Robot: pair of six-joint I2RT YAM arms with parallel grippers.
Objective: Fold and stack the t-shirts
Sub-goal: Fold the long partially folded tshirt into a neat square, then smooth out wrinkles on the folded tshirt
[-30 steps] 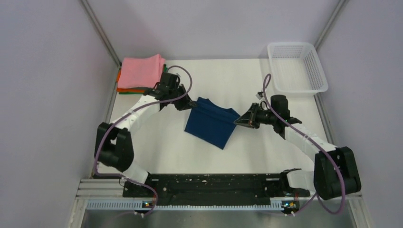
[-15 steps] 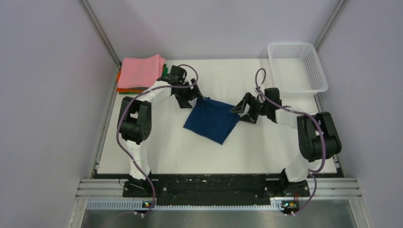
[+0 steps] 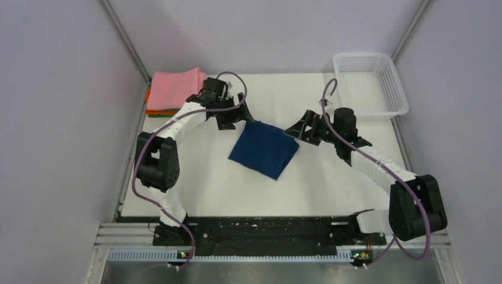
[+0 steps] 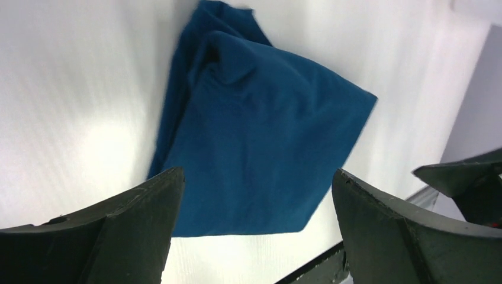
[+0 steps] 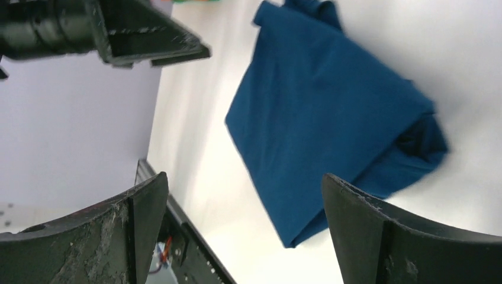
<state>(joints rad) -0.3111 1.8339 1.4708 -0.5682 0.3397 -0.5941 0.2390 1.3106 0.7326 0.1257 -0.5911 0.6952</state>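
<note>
Left gripper (image 3: 235, 118): jaws spread wide, nothing between them, at the upper-left edge of the navy shirt (image 3: 264, 149).
Right gripper (image 3: 298, 128): jaws wide, empty, by the shirt's upper-right corner.
Navy shirt: folded, bunched at one corner, lying frame centre on the table (image 3: 308, 189).
Pink shirt (image 3: 174, 87): tops the pile (image 3: 160, 111), upper left.
Basket (image 3: 341, 89): upper right.
</note>
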